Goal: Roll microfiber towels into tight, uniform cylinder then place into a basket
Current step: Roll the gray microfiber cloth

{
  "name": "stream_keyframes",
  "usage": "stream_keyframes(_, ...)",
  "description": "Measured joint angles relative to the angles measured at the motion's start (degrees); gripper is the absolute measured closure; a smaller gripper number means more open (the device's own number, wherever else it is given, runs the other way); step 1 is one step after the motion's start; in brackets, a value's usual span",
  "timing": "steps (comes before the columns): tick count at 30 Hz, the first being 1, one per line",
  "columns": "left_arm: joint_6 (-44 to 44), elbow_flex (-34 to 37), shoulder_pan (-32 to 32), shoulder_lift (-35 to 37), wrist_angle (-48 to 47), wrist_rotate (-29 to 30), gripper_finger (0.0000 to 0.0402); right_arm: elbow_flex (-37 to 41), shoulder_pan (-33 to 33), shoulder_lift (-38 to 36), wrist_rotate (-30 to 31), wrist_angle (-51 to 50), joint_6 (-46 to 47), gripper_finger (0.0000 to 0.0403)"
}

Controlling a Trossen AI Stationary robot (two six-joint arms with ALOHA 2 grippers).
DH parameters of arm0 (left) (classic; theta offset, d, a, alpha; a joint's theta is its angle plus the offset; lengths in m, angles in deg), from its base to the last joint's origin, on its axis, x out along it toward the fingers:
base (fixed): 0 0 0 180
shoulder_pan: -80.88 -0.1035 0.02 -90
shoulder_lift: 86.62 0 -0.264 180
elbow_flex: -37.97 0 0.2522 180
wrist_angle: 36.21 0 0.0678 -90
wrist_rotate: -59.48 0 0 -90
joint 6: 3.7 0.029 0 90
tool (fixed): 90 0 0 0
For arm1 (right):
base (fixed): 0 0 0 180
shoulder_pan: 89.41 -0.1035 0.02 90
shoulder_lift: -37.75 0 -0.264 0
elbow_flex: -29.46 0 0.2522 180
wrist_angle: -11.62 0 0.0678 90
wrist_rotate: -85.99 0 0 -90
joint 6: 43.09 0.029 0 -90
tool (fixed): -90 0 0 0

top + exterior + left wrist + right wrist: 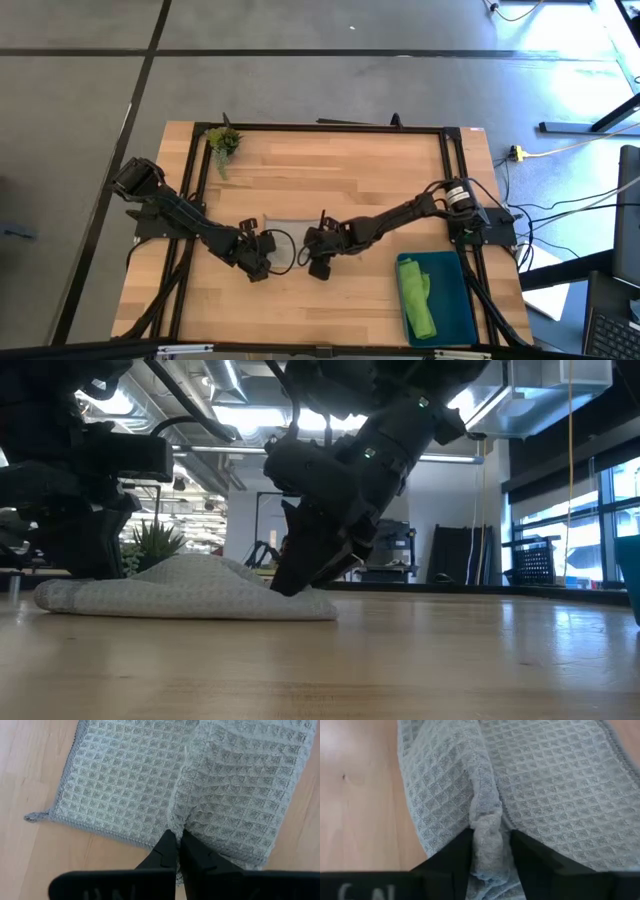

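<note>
Waffle-weave pale grey-beige microfiber towel (540, 795) is bunched between the right gripper's (490, 851) parted fingers, the left gripper (178, 849) pressed shut at its edge; a slipped ridge could leave the roll loose.

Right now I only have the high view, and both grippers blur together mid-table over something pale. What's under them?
Observer: A grey waffle-weave towel, lying low and rumpled on the table.
Operator: Is the right gripper holding it?
Observer: The right gripper has a raised fold of the towel between its fingers, which stand apart around it.
Operator: And the left?
Observer: The left gripper is shut, its tips together at the towel's hemmed edge; I can't tell if cloth is pinched.
Operator: I can see green in the basket.
Observer: Yes, the green towel lies there, bunched lengthwise along one side.
</note>
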Motion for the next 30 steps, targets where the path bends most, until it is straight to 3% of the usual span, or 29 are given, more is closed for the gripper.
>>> stream_keyframes(9,0.1,0.0,0.0,0.0,0.0,0.0,0.0401,-9.8,0.2,0.1,1.9,-14.2,-4.3,0.0252)
stream_keyframes(20,0.0,0.0,0.0,0.0,0.0,-0.1,0.0401,-23.6,-4.9,-0.1,23.3,-36.6,-4.7,0.0252)
stream_keyframes(23,-0.1,0.0,0.0,0.0,0.0,-0.1,0.0401,-25.4,-7.9,-0.1,26.4,-41.7,-2.4,0.0252)
stream_keyframes(30,-0.3,0.0,0.0,0.0,0.0,-0.1,0.0401,-22.8,-13.5,-0.1,25.9,-39.3,-1.7,0.0252)
